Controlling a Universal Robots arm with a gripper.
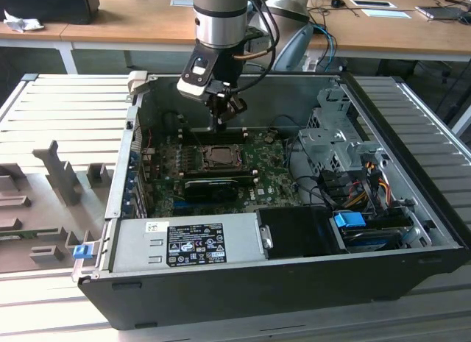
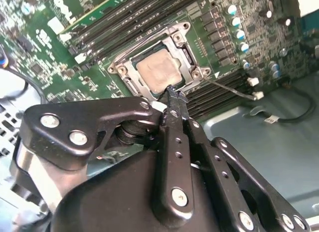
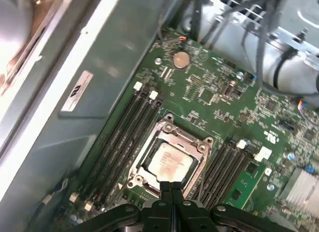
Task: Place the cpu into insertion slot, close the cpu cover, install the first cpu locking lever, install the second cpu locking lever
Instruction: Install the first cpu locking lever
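- The computer case [image 1: 294, 283] lies open side up, with your arm reaching down into it over the far half of the green circuit board [image 3: 209, 92].
- Your claw [image 2: 174, 94] hangs just above the processor socket. Its fingers are pressed together tip to tip and hold nothing.
- The cover [image 3: 185, 136], a dark metal frame, appears to lie flat on the socket and rings the chip through its window.
- The chip [image 2: 157, 72] sits square in the socket, pale top up. Placing and covering look done.
- A thin wire lever [image 2: 233, 90] juts from the socket's corner over the memory slots, apparently not hooked down.
- This looks like the lever step. To do it well, bear on the wire itself with the closed tips, stay off the chip and cover, and push steadily sideways so the wire tucks under its catch and does not skid onto the board.
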